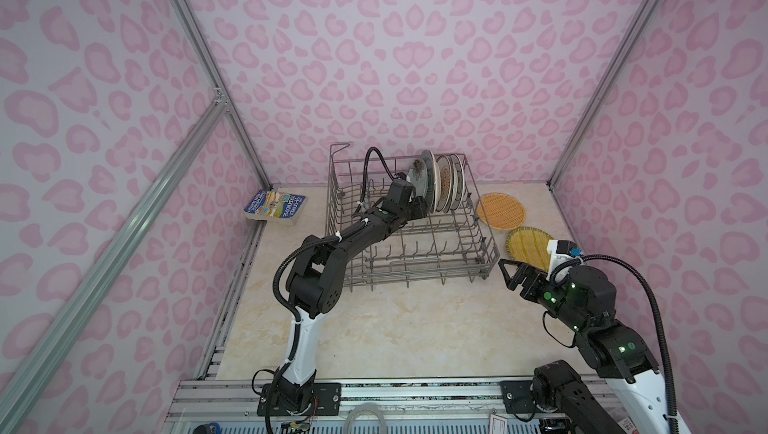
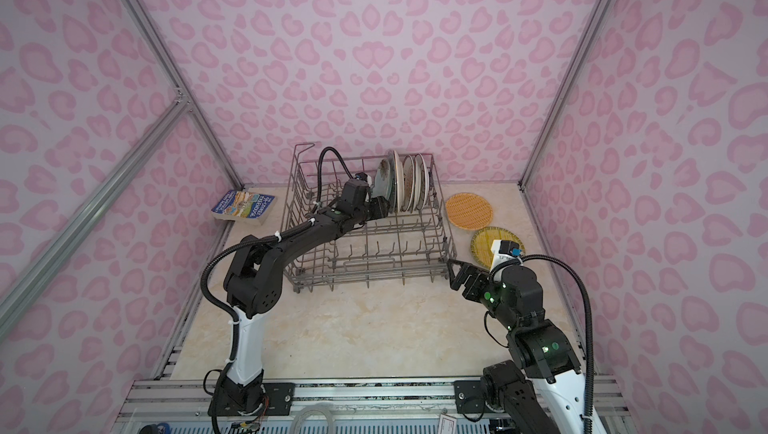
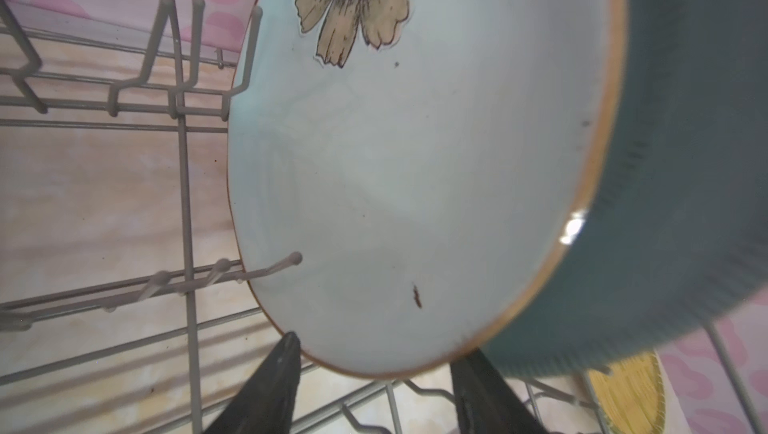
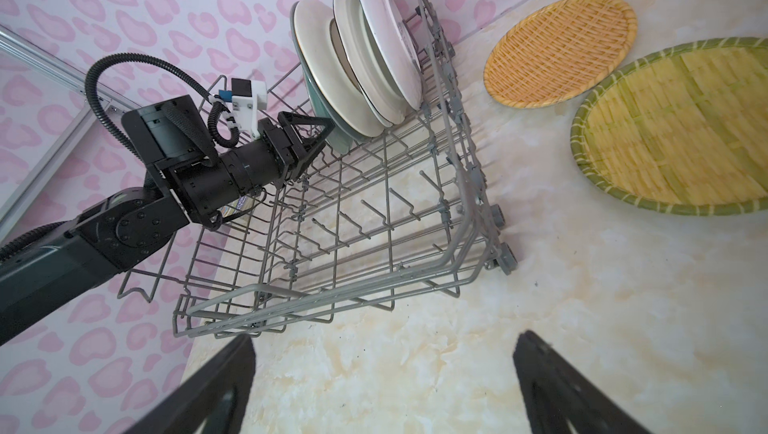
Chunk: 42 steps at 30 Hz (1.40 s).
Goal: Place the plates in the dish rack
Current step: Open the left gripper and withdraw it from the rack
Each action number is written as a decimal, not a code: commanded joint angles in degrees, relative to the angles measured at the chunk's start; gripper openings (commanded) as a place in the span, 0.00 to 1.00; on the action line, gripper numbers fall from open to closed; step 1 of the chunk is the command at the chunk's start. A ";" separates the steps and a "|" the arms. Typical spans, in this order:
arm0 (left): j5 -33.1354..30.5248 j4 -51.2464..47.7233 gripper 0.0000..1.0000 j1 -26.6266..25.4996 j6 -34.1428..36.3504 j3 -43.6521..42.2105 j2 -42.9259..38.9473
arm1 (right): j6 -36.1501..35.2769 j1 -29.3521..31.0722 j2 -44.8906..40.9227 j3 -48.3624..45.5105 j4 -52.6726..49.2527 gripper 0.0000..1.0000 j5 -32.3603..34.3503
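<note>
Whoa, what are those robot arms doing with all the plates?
They are loading plates into the rack. The left gripper is inside it, jaws apart around the rim of a pale blue plate standing among the tines, beside the other plates already standing there. The right gripper is open and empty above the table near the rack's corner. An orange plate and a yellow plate lie flat on the table, not yet loaded.

Orange plate (image 1: pixel 500 210), yellow plate (image 1: pixel 527 247), grey dish rack (image 1: pixel 415 275).
</note>
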 commanded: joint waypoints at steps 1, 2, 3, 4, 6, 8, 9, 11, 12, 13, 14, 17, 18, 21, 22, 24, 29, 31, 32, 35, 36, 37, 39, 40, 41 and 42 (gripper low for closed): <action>0.94 2.22 0.61 0.11 0.56 -1.91 -30.05 | 0.34 0.03 -0.23 -0.36 1.47 0.97 -0.24; 1.10 2.36 0.61 0.11 0.56 -2.67 -30.95 | 0.32 0.01 -0.33 -0.38 1.47 0.97 -0.20; 1.35 2.61 0.61 0.11 0.64 -3.75 -32.05 | 0.17 0.09 -0.34 -0.28 1.42 0.97 0.02; 1.48 2.81 0.61 0.11 0.78 -4.90 -33.28 | 0.05 0.04 -0.25 -0.24 1.32 0.97 0.18; 1.65 3.13 0.63 0.11 1.06 -7.08 -35.69 | -0.31 0.01 0.05 0.12 1.28 0.97 0.45; 2.26 3.28 0.64 0.11 1.76 -9.12 -38.25 | -0.80 -0.01 0.66 0.71 1.46 0.97 0.48; 2.57 3.29 0.65 0.11 2.00 -9.90 -39.21 | -1.09 0.01 1.01 0.88 1.60 0.97 0.49; 3.67 3.27 0.66 0.11 2.39 -12.10 -41.60 | -1.60 -0.04 1.96 1.47 1.73 0.97 0.67; 4.04 3.26 0.66 0.13 2.57 -13.13 -42.72 | -2.01 0.04 2.38 1.78 1.66 0.97 0.83; 4.26 3.33 0.66 0.11 2.63 -14.69 -44.07 | -2.13 0.00 2.94 2.16 1.49 0.97 1.13; 4.68 3.17 0.67 0.11 3.03 -16.25 -45.82 | -2.22 0.00 3.16 2.48 1.22 0.97 1.87; 5.72 1.10 0.70 0.11 5.25 -22.48 -52.67 | -2.62 -0.01 3.64 3.09 0.82 0.97 3.47; 5.52 0.24 0.72 0.11 6.07 -24.60 -55.34 | -2.70 0.00 3.77 3.44 0.56 0.97 3.95; 5.49 -2.48 0.85 0.15 9.32 -32.61 -65.72 | -3.23 -0.03 4.70 4.06 0.40 0.97 4.36; 5.60 -3.42 0.90 0.12 10.56 -35.15 -69.43 | -3.28 -0.03 4.93 4.09 0.52 0.97 4.45; 5.48 -5.18 0.97 0.16 12.32 -39.13 -75.81 | -3.51 -0.04 5.36 4.14 1.06 0.97 4.93; 8.75 -11.14 0.96 0.11 14.78 -44.30 -85.90 | -4.48 0.01 7.05 3.78 2.93 0.97 4.90; 10.45 -13.53 0.96 0.11 15.05 -44.62 -86.96 | -5.08 -0.08 8.01 4.02 3.13 0.97 5.71; 11.47 -14.71 0.96 0.11 15.30 -44.62 -86.98 | -5.38 -0.07 8.50 4.13 3.50 0.97 5.96; 16.72 -19.27 0.97 0.13 16.26 -43.03 -84.59 | -6.00 -0.71 10.46 4.05 4.04 0.97 7.44; 19.05 -20.86 0.98 0.11 16.62 -42.05 -83.12 | -5.97 -1.19 11.24 4.16 4.23 0.97 7.51; 21.26 -22.17 0.99 0.11 16.77 -41.31 -81.46 | -5.92 -1.74 12.16 4.19 4.39 0.97 7.74; 24.88 -23.91 0.97 0.11 16.69 -39.95 -78.15 | -5.37 -3.05 13.46 4.15 4.55 0.97 8.89; 26.32 -24.21 0.95 0.11 16.52 -39.21 -76.32 | -4.94 -4.37 14.17 4.12 4.58 0.97 9.12; 27.70 -24.06 0.93 0.11 16.32 -38.63 -74.72 | -4.70 -5.44 14.85 4.00 4.85 0.97 9.01; 29.21 -23.69 0.91 0.11 16.12 -37.95 -73.00 | -4.28 -7.01 15.76 3.77 5.40 0.97 8.69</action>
